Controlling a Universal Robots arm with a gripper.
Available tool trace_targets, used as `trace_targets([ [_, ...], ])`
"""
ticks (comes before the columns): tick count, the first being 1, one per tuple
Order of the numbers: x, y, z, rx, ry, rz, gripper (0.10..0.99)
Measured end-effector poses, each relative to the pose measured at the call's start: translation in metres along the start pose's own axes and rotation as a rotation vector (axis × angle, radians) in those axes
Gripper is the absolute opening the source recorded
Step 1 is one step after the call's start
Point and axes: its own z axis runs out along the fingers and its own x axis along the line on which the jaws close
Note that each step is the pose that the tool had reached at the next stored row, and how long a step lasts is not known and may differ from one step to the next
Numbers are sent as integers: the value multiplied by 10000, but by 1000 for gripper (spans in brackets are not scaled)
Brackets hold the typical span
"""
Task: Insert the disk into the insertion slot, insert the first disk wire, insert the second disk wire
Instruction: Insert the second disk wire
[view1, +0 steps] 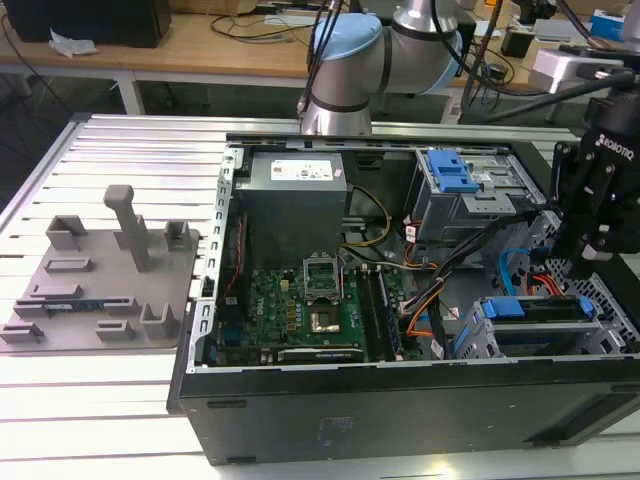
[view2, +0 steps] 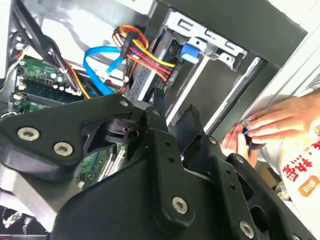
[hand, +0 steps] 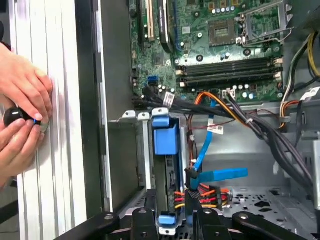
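Hand (view1: 590, 250), grip not tellable, is held at the exterior view's 3 o'clock above the disk (view1: 535, 308), judged seated in the insertion slot (view1: 468, 335); wires (hand: 220, 175) seem left.

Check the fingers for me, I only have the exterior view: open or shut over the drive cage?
Observer: Open. In the second wrist view the fingers stand apart, with a gap between them.
Operator: Anyone near the case?
Observer: Yes. In the first wrist view a person's hands are at the ribbed table, outside the case wall, pinching a small dark object.
Operator: Cables by the disk?
Observer: A blue flat cable and a red, orange and yellow wire bundle lie beside the end of the disk; plugged in or not, I cannot tell.
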Motion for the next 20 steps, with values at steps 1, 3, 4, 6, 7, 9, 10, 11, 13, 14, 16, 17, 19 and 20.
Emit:
trace_targets([
  [1, -43, 4, -21, 5, 21, 0, 369],
  [3, -104, 9, -73, 12, 167, 6, 369],
  [4, -118, 13, -84, 17, 274, 10, 369],
  [6, -123, 34, -85, 23, 392, 11, 369],
  [7, -124, 50, -84, 25, 431, 13, 369],
  [9, -125, 100, -84, 30, 504, 14, 369],
  [10, -129, 141, -83, 32, 555, 18, 369],
  [11, -142, 150, -78, 37, 635, 20, 369],
  [13, -158, 150, -44, 43, 761, 24, 369],
  [14, -161, 153, -40, 45, 760, 24, 369],
  [16, -176, 155, -18, 27, 789, 51, 369],
  [17, -183, 155, 4, -111, 807, 113, 369],
  [19, -187, 155, 14, -232, 812, 171, 369],
  [20, -195, 156, 16, -267, 812, 209, 369],
])
